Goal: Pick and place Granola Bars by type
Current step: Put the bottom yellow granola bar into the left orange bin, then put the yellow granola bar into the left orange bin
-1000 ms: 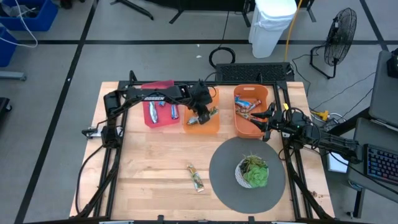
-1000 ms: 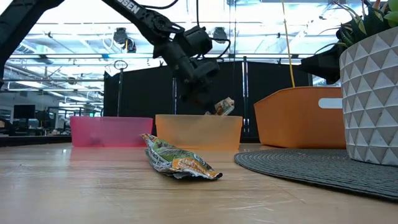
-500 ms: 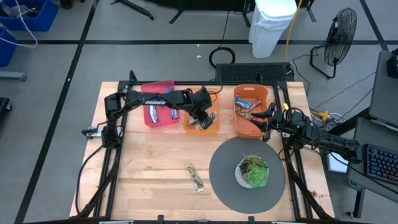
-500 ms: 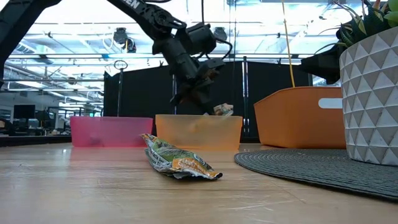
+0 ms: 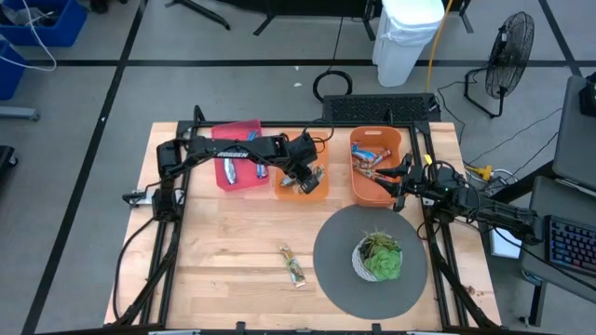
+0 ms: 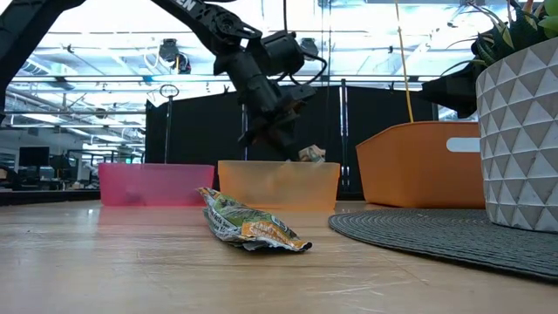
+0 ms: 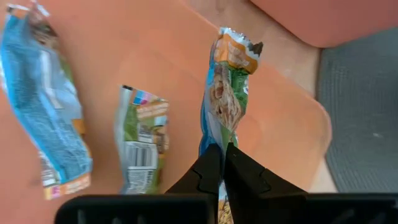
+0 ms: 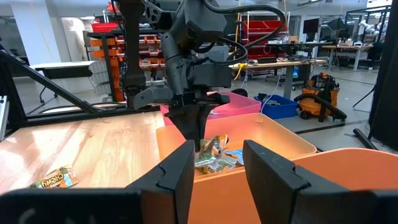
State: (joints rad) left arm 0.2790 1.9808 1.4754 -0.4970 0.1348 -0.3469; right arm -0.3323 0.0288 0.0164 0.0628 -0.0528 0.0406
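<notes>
Three bins stand in a row along the far edge of the tabletop [image 5: 223, 270]: a pink bin [image 5: 238, 167] toward the left corner, a light orange bin [image 5: 300, 179] at the centre, and a deeper orange bin [image 5: 374, 167] toward the right.

Count of granola bars:
- Pink bin: three blue bars [image 5: 227, 168] are visible.
- Light orange bin: three bars show in the left wrist view, namely a blue-wrapped bar [image 7: 46, 106], a green bar lying label up [image 7: 142, 140] and a green-gold bar [image 7: 227, 93].
- Deep orange bin: several bars [image 5: 371, 158]; the exact number cannot be determined.
- Tabletop: one loose green-gold bar [image 5: 294, 265] lies near the front edge, just left of the round grey mat [image 5: 335, 265].

The left gripper [image 7: 221, 163] is inside the light orange bin; its fingers are nearly together with the end of the green-gold bar between them. The right gripper [image 8: 217, 163] waits with its fingers spread apart over the deep orange bin, holding nothing.

One potted plant [image 5: 379, 257] in a white faceted pot stands on the mat near the front right corner. The tabletop is pale wood planking. Beyond it, one white bin [image 5: 408, 39], one floor fan [image 5: 510, 56] and a black cable coil [image 5: 333, 84] are on a grey floor.
</notes>
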